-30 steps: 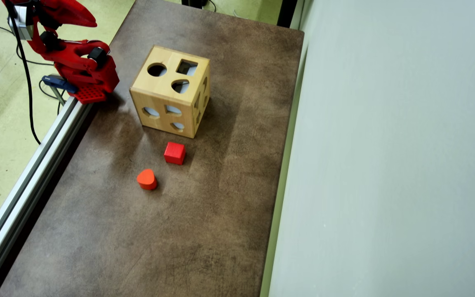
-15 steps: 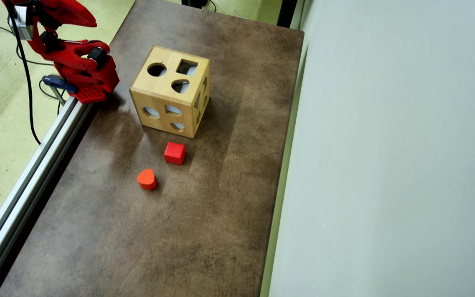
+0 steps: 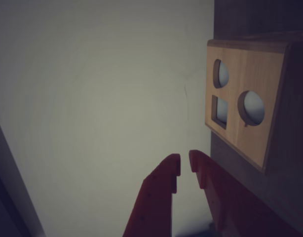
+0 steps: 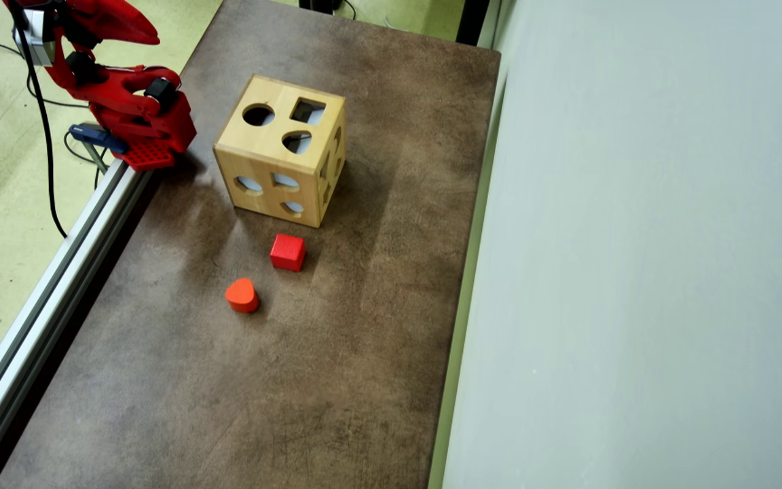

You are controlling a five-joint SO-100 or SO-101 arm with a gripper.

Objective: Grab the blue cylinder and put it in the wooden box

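The box [image 4: 281,151] stands on the brown table [image 4: 337,380] toward the far end in the overhead view, a pale wooden cube turned a little on its base. Its top face has a round hole, a square hole and a rounded teardrop-like hole; more cutouts show on the two sides facing the camera. No blue cylinder shows in either view, so I cannot tell where it is.

Just in front of the box lies a red cube [image 4: 288,252], apart from it. A little nearer and to the left sits an orange-red teardrop block [image 4: 241,295], apart from the cube.

The red arm [image 4: 126,102] is folded up at the table's far left corner, beside the aluminium rail [image 4: 45,305] that runs along the left edge, well clear of the blocks. A black cable [image 4: 41,136] hangs down past it over the green floor.

In the wrist view the gripper [image 3: 184,166] comes up from the bottom edge with its red fingers [image 3: 161,185] nearly together, only a thin slit between the tips, and nothing between them. Up and to the right of it is the box [image 3: 243,106], one face with three holes showing, set against the pale wall [image 3: 102,98].
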